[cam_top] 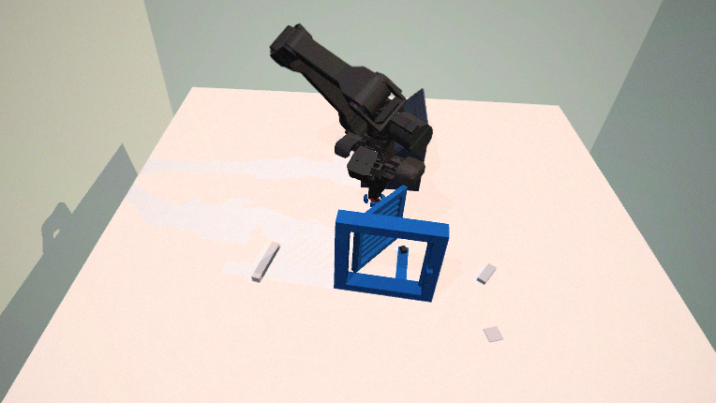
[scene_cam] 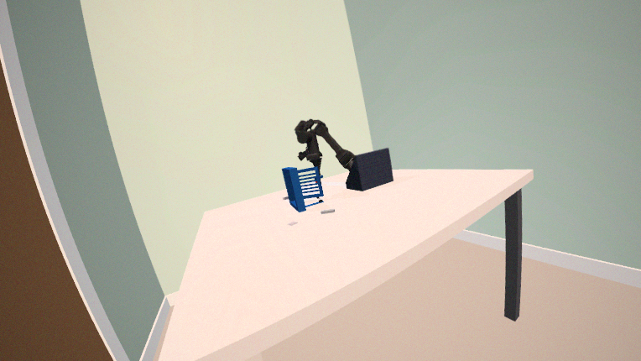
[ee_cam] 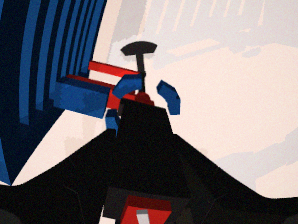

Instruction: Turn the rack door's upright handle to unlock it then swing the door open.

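Observation:
The blue frame (cam_top: 391, 225) (scene_cam: 294, 190) stands upright on the table. Its slatted door (cam_top: 388, 201) (scene_cam: 320, 188) (ee_cam: 26, 65) is swung well out of the frame toward the arm's base, less than square to it. My gripper (cam_top: 374, 196) (scene_cam: 319, 172) (ee_cam: 141, 139) points down at the door's free side and is shut on the upright handle. The handle's red part (ee_cam: 143, 97) shows just past the fingers, with a dark rod and black foot (ee_cam: 139, 48) below. Curved blue guards (ee_cam: 169, 97) surround it. My fingers hide most of the grip, so its exact turn is unclear.
A blue bar (cam_top: 401, 265) with a black end block (cam_top: 403, 249) lies low behind the frame. A long pale block (cam_top: 265, 261) lies left; a short one (cam_top: 486, 274) (scene_cam: 327, 211) and a flat tile (cam_top: 493, 334) (scene_cam: 292, 223) lie right. A dark panel (scene_cam: 374, 169) stands near the arm's base.

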Action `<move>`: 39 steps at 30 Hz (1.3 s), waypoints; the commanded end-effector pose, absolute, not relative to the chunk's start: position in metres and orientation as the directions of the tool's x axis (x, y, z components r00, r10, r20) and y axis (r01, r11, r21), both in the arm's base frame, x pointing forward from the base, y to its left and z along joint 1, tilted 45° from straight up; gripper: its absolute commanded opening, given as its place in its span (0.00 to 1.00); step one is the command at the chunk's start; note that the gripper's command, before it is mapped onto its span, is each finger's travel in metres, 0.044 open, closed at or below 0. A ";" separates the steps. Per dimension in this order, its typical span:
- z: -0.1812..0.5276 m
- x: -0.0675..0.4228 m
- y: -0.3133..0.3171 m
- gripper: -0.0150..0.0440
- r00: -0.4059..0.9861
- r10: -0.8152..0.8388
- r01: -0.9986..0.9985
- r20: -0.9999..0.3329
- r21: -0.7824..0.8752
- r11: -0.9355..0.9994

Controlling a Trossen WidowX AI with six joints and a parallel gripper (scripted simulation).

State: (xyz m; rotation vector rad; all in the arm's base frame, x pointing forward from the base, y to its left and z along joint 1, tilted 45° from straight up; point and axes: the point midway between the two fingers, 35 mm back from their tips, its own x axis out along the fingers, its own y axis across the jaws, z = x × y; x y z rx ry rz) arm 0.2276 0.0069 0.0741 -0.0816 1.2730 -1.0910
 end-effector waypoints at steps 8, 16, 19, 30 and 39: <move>0.091 0.219 -0.011 0.29 -0.103 -0.691 0.435 -0.716 -0.657 0.616; 0.103 0.215 -0.023 0.29 -0.103 -0.691 0.322 -0.715 -0.682 0.657; 0.108 0.215 -0.027 0.29 -0.103 -0.691 0.278 -0.715 -0.688 0.670; 0.122 0.214 -0.042 0.29 -0.103 -0.692 0.129 -0.715 -0.699 0.703; 0.131 0.215 -0.052 0.29 -0.103 -0.692 0.038 -0.714 -0.698 0.715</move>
